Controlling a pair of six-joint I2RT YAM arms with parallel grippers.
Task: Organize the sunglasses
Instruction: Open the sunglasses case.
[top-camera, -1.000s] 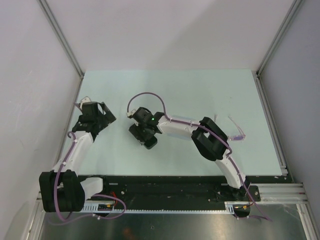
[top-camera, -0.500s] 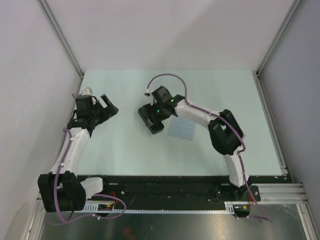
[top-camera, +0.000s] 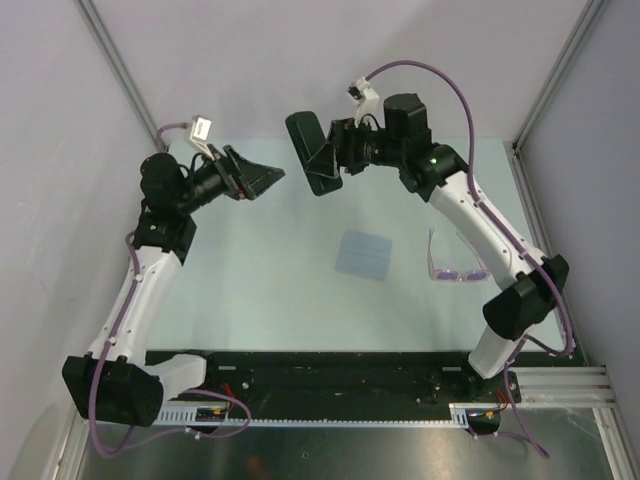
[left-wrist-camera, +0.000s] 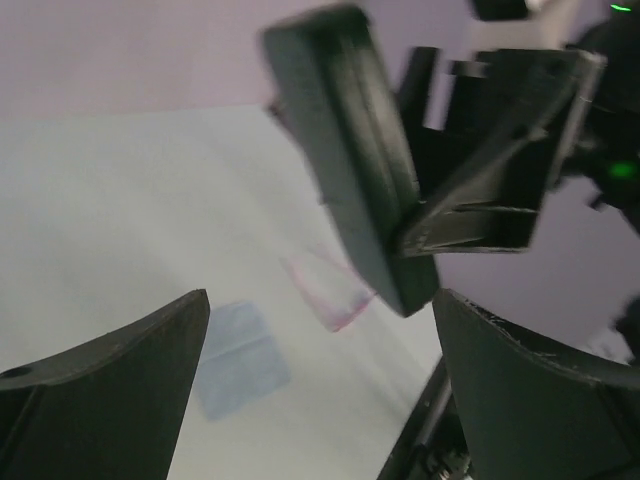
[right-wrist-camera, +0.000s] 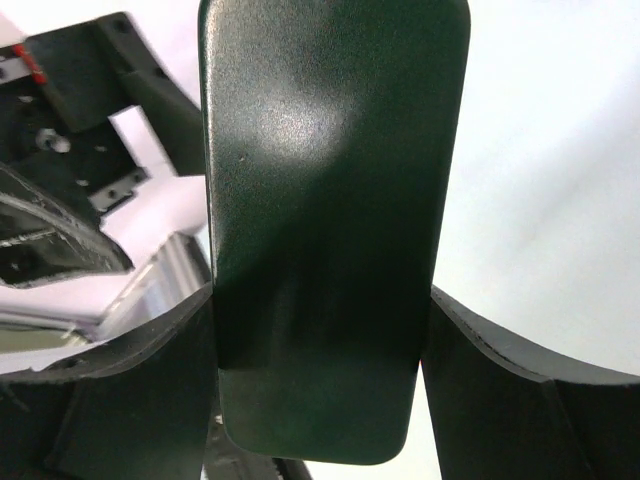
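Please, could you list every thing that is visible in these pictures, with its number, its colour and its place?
sunglasses: one, translucent pink-purple frame, lying on the table's right side
cloth: one, pale blue, flat near the table's middle
case: one, dark green, held in the air over the far part of the table
table: one, pale mint
left gripper: one, black, open, raised, facing the case
right gripper: one, black, shut on the case

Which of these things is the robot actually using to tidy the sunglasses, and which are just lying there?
In the job: sunglasses, on the table; dark green case, held aloft in the right pincer; left pincer, open, beside it.
Lying about: pale blue cloth, flat on the table, untouched.
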